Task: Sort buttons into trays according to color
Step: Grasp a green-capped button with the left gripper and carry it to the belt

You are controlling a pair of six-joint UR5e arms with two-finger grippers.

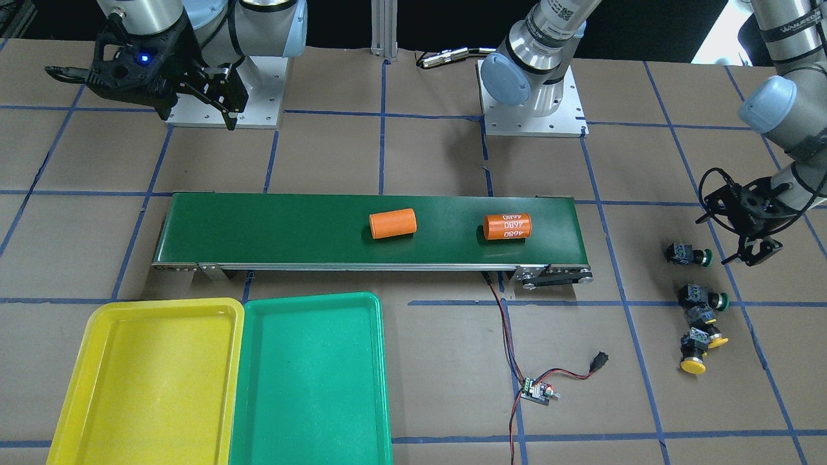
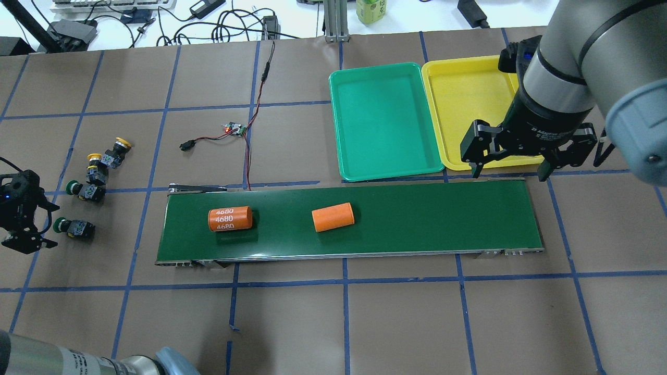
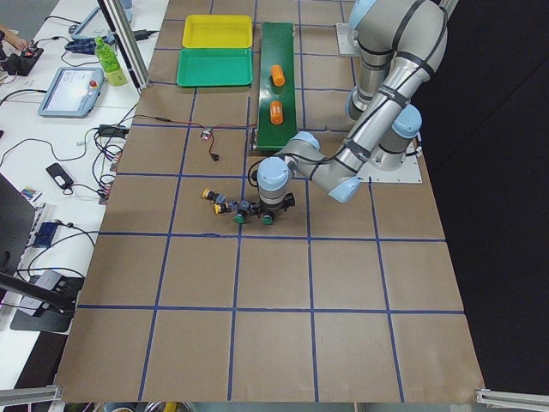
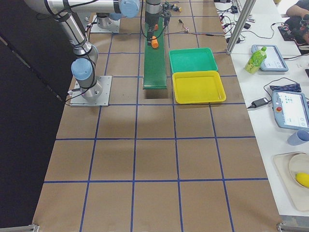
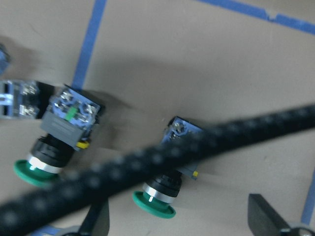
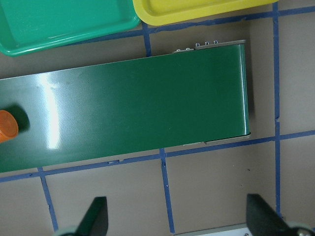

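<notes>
Overhead exterior view: the four buttons lie clustered near the tabletop's left edge, the nearest green-capped button just beside the left gripper, jaws spread wide. Right gripper, likewise wide and empty, hangs near the yellow tray

The left arm bends low over the worktop, its hand just above the buttons. Far along, the yellow tray and the green tray lie side by side next to the conveyor belt, which carries two orange cylinders.
</notes>
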